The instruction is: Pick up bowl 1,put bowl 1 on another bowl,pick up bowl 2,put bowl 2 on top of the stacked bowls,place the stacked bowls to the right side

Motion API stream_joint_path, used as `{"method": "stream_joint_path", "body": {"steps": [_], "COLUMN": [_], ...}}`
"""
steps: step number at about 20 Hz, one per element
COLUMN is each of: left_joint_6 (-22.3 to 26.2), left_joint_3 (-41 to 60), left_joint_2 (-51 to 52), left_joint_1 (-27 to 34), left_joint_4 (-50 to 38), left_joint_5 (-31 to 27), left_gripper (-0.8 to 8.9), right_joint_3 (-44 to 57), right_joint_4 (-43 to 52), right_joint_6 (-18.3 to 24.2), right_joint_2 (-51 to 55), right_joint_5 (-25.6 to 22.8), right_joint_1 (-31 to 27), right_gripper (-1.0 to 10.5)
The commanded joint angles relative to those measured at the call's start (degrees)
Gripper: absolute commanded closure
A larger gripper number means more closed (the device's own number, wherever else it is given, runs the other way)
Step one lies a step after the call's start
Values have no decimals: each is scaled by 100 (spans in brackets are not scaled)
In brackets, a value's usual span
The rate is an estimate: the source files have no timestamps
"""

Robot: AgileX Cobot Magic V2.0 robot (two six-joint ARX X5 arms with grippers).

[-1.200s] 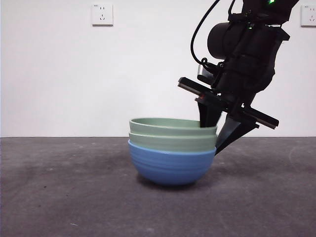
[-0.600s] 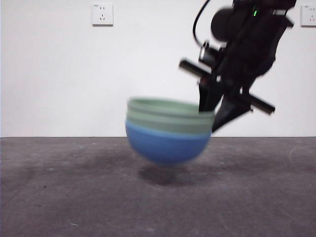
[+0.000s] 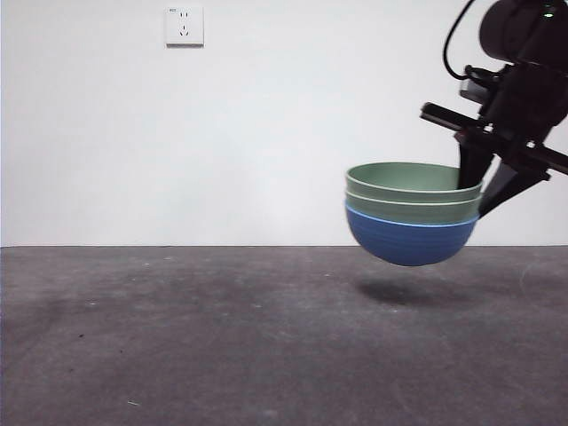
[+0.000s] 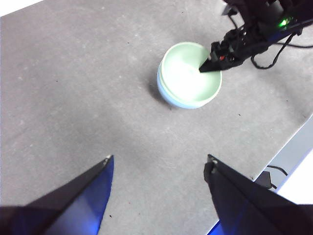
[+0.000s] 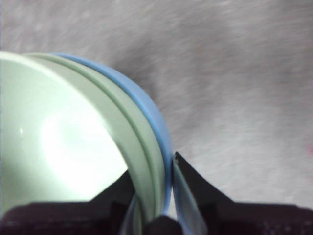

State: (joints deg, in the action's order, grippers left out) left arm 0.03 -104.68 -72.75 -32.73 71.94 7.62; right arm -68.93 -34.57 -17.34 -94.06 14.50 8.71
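Three nested bowls, the stacked bowls [image 3: 413, 213], hanging in the air clear of the grey table [image 3: 177, 337], a soft shadow on the surface straight beneath. Blue bowl [image 3: 408, 241] at the bottom, two pale green bowls [image 3: 413, 197] seated inside it, rims roughly level with only a slight tilt. No long axis to speak of, being round; what matters instead is the one point of hold on the rim. Pinched there by the right gripper [image 5: 164, 215], closed across the wall of the stack: one jaw inside the top green bowl, the other outside against the blue, all three rims caught between them in the right wrist view. Reaching down at a slant from the upper right corner of the front view, so the whole weight hangs off to one side of the grip, toward the middle of the table. Already well over toward the right of the front view, with bare table below; judged to be in the last step, carrying over before lowering. Probably calls for a straight descent until the blue base meets the table, then release; the risk is a one-sided hold letting the stack tip or slide. Left gripper [image 4: 159, 169] far off and high, jaws spread wide and empty, looking down on the stack from a distance, merely waiting.
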Motion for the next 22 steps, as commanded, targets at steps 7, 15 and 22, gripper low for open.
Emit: {"method": "stream_joint_path", "body": {"steps": [7, 15, 22], "left_joint_6": [66, 66, 66], "left_joint_3": [2, 2, 2], "left_joint_2": [4, 4, 4], "left_joint_1": [9, 9, 9], "left_joint_4": [-28, -26, -28], "left_joint_5": [-9, -9, -9], "left_gripper": [499, 499, 499], "right_joint_3": [7, 7, 7], "right_joint_4": [4, -201, -164], "right_joint_6": [225, 476, 546], "right_joint_2": [-584, -831, -802], "right_joint_5": [9, -118, 184], "right_joint_1": [-426, -426, -424], "right_gripper": [963, 934, 717]}}
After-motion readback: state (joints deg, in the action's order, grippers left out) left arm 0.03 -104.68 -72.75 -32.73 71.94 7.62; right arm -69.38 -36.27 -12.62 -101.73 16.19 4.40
